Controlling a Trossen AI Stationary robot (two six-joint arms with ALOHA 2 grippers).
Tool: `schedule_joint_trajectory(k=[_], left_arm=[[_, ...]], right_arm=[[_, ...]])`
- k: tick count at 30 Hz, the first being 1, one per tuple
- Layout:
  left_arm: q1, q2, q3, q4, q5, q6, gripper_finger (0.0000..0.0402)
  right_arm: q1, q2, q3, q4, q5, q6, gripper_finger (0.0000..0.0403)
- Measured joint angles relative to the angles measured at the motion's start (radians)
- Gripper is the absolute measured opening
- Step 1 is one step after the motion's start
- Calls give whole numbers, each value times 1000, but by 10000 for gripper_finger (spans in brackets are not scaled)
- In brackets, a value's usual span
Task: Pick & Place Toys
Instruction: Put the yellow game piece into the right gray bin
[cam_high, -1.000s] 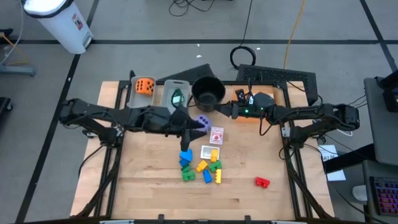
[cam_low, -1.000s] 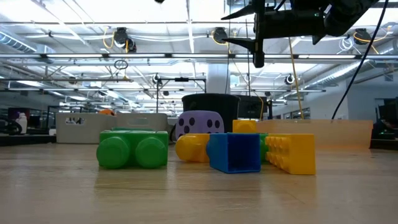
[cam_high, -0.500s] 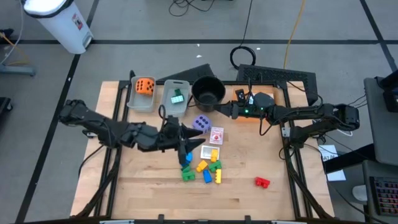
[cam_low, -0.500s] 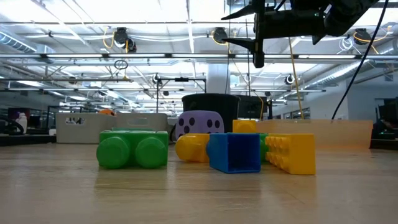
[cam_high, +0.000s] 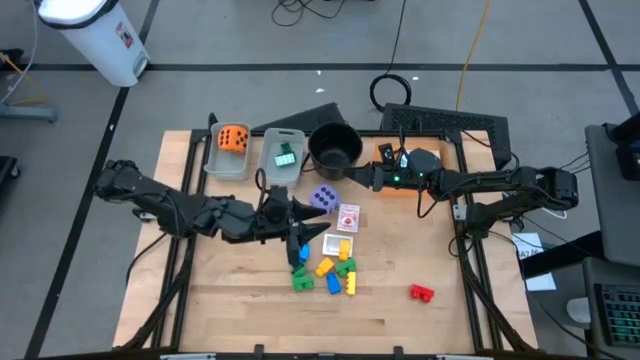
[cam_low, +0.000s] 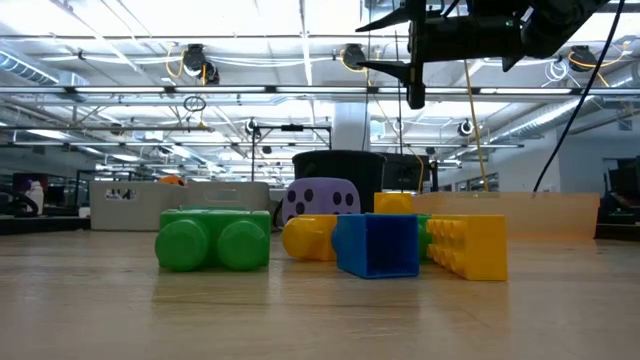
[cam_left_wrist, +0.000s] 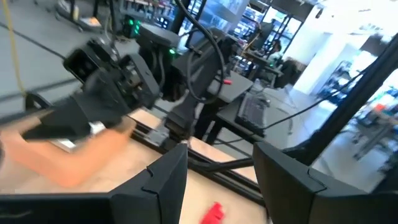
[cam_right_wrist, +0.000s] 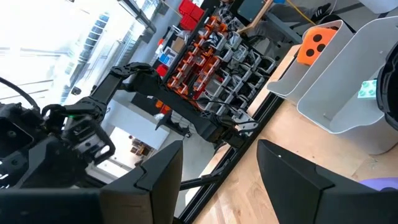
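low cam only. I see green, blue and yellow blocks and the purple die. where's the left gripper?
Observer: The left gripper hangs over the edge of the block pile, high above a blue block, fingers apart and empty.
Operator: any toys outside my frame?
Observer: A red block lies alone on the table, apart from the pile, on the right arm's side.
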Motion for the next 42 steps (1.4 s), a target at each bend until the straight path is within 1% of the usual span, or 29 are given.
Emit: schedule_joint_trajectory(k=[4, 7, 9, 13, 19, 24, 26, 30, 32, 33, 35, 38, 42], left_arm=[[22, 0, 0, 1, 0, 90, 186], [36, 0, 0, 0, 1, 120, 186], [47, 0, 0, 6, 2, 109, 186], [65, 0, 0, 3, 3, 27, 186], [79, 0, 0, -17, 81, 25, 186], [80, 0, 0, -37, 97, 27, 186], [80, 0, 0, -60, 98, 27, 186], [80, 0, 0, -121, 101, 21, 186], [80, 0, 0, -151, 110, 11, 186], [80, 0, 0, -164, 121, 3, 186], [80, 0, 0, -189, 135, -8, 186], [80, 0, 0, -199, 152, -24, 186], [80, 0, 0, -210, 153, -26, 186]], right_arm=[[0, 0, 0, 0, 0, 0, 201], [0, 0, 0, 6, 0, 0, 201], [0, 0, 0, 9, 0, 0, 201], [0, 0, 0, 8, 0, -2, 201], [0, 0, 0, 8, 0, 0, 201], [0, 0, 0, 13, 0, 25, 201], [0, 0, 0, 54, -6, 54, 201], [8, -1, 0, 252, -103, 26, 201], [30, -16, 1, 291, -130, 30, 201], [48, -24, 8, 271, -135, 21, 201], [97, -46, 39, 156, -134, -28, 201], [184, -63, 120, -141, -124, -168, 201], [307, -65, 247, -541, -28, -383, 201]])
